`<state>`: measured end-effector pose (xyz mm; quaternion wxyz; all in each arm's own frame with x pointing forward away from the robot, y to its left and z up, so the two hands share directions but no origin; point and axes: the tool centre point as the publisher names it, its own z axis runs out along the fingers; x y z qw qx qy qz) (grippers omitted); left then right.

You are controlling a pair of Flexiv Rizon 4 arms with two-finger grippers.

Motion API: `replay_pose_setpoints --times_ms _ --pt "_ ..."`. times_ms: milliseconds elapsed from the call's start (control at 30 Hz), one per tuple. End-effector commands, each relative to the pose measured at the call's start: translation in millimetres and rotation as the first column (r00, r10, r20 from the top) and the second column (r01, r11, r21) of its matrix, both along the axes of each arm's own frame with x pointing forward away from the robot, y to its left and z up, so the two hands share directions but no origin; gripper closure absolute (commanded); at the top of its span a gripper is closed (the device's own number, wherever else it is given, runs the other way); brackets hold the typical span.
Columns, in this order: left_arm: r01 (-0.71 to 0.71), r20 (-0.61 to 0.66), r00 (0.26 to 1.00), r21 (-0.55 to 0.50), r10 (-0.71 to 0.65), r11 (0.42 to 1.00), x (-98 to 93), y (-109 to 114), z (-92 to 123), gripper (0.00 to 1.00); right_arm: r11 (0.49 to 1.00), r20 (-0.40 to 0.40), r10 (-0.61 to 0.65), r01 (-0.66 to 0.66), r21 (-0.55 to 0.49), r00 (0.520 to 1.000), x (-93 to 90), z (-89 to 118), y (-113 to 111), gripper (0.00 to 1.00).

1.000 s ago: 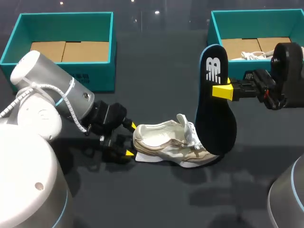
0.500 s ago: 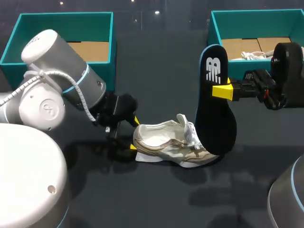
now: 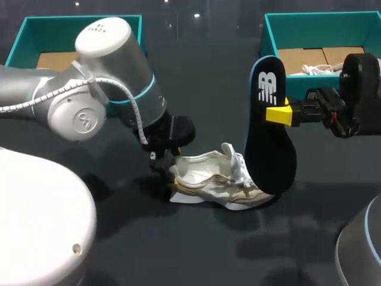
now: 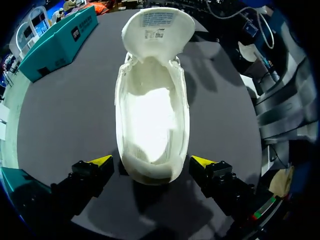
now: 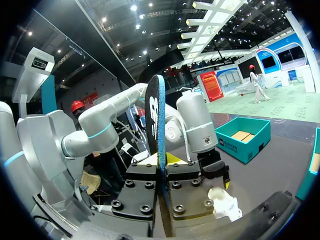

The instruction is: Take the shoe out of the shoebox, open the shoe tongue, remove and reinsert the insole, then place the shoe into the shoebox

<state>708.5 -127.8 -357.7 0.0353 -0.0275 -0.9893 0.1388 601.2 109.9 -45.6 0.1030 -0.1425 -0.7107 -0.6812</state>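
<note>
A beige shoe [image 3: 214, 182] lies on the dark table with its tongue folded forward. In the left wrist view the shoe [image 4: 152, 115] shows an empty, pale inside. My left gripper [image 3: 169, 174] is at the heel, open, one yellow tip on each side of it [image 4: 151, 161] with small gaps. Over the toe, the dark blue insole [image 3: 271, 131] stands upright on its end. My right gripper [image 3: 277, 115] is shut on its edge. In the right wrist view the insole [image 5: 160, 125] runs edge-on between the closed fingers [image 5: 163, 161].
A teal shoebox [image 3: 128, 71] stands at the back left behind my left arm. A second teal shoebox [image 3: 268, 30] at the back right holds another pale shoe [image 3: 315, 70]. Bare dark tabletop lies in front of the shoe.
My left arm has swung right and risen over the shoe, bringing its open gripper from beside the heel to straddling it. The right arm, the insole and the shoe have not moved.
</note>
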Motion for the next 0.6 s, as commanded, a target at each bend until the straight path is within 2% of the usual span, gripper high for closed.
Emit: replay_pose_setpoints --times_ms 33,300,467,600 --pt "0.010 0.006 1.000 0.151 -0.011 0.989 1.8 -3.4 1.1 0.00 1.000 -0.001 0.000 0.000 -0.001 1.000 0.3 -0.9 1.5 1.00" --pt "0.019 0.037 0.999 0.132 -0.024 0.991 2.0 -6.7 23.3 0.00 1.000 -0.001 0.000 0.000 -0.001 1.000 0.3 -0.9 1.5 1.00" --pt "0.018 0.046 0.999 0.108 -0.023 0.994 11.8 -21.2 35.7 0.00 1.000 -0.001 0.000 0.000 -0.001 1.000 0.3 -0.9 1.5 1.00" --pt "0.023 0.053 0.998 0.104 -0.028 0.994 18.4 -38.0 37.2 0.00 1.000 -0.001 0.000 0.000 -0.001 1.000 0.3 -0.9 1.5 1.00"
